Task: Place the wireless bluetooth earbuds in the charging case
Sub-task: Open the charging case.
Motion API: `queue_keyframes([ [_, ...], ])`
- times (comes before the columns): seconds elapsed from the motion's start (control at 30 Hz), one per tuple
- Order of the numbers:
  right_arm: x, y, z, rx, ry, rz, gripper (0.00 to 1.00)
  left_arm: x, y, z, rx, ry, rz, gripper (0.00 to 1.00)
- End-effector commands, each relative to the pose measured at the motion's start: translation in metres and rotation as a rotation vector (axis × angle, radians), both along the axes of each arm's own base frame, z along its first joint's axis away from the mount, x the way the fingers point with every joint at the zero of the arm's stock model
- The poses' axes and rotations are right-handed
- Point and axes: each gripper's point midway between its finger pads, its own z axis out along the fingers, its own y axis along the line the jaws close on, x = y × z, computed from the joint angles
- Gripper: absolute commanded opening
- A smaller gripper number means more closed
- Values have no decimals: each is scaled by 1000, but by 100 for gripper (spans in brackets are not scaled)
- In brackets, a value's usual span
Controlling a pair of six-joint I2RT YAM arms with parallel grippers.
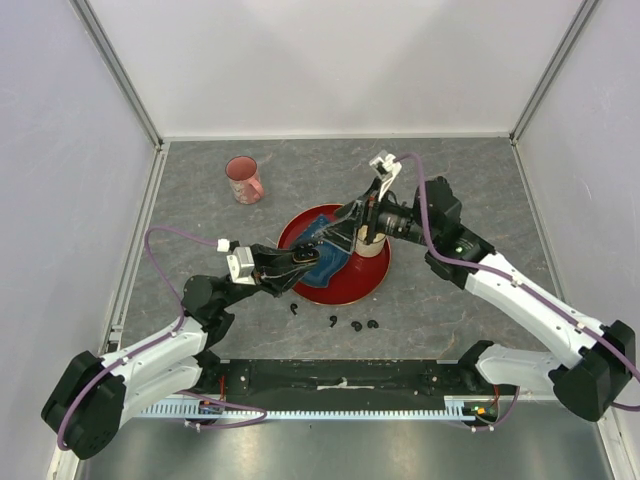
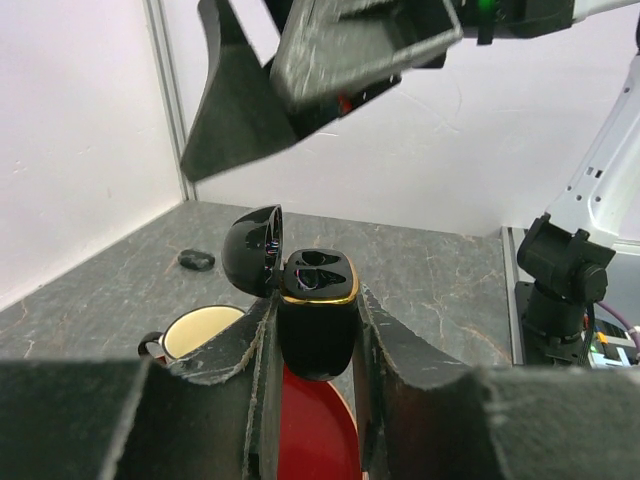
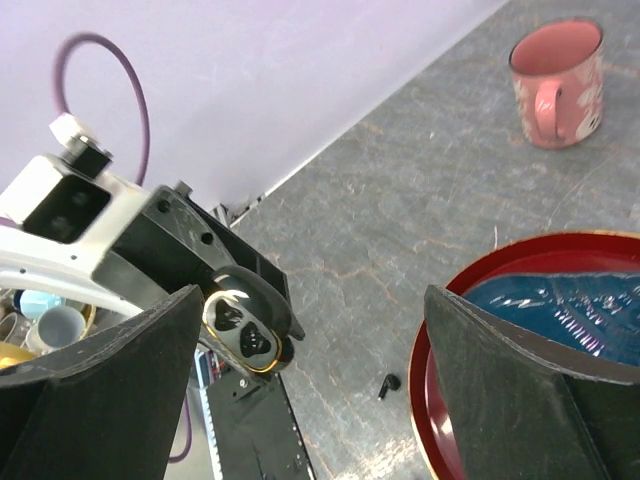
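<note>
Earbuds (image 1: pixel 331 321), all four, are lying on the counter (image 1: pixel 480 190) beside the near rim of the red plate (image 1: pixel 370 282). Left hand (image 2: pixel 318 310) is pinching the open charging case (image 2: pixel 318 345), sockets seemingly empty. Right hand (image 3: pixel 310 370) is hovering spread above the plate.

Robotics lab test cell, seen from above: a grey stone-patterned bench (image 1: pixel 450 300) is boxed in by plain white panels (image 1: pixel 330 60) held on aluminium frame posts (image 1: pixel 117 72). A white-and-black left arm (image 1: pixel 160 355) and right arm (image 1: pixel 530 300) are bolted to a black rail (image 1: pixel 290 375) at the near edge. Both trail purple cables (image 3: pixel 98 40).
</note>
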Motion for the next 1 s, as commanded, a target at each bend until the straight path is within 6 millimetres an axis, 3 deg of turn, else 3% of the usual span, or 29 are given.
queue_keyframes([
  [0.0,-2,-16,68,136,-142,-30,98,3,7,11,-36,-73,60,2],
  [0.07,1,-25,71,135,-142,-67,98,5,7,9,-32,-73,69,2],
  [0.13,21,-41,63,119,-118,-191,98,6,7,10,-32,-77,69,2],
  [0.27,67,-96,20,58,35,-474,98,3,8,15,-36,-84,64,2],
  [0.37,81,-115,-22,-3,174,-539,98,1,10,15,-40,-82,67,2],
  [0.5,81,-130,-54,-106,207,-590,98,2,12,15,-27,-87,85,2],
  [0.57,79,-148,-67,-150,206,-678,98,3,12,21,-31,-95,87,2],
  [0.7,67,-168,-76,-179,186,-751,95,-1,13,29,-48,-92,77,2],
  [0.8,59,-184,-82,-189,175,-815,88,-1,14,24,-49,-90,83,2],
  [0.97,53,-179,-109,-263,273,-774,80,-2,14,22,-48,-96,79,2],
])
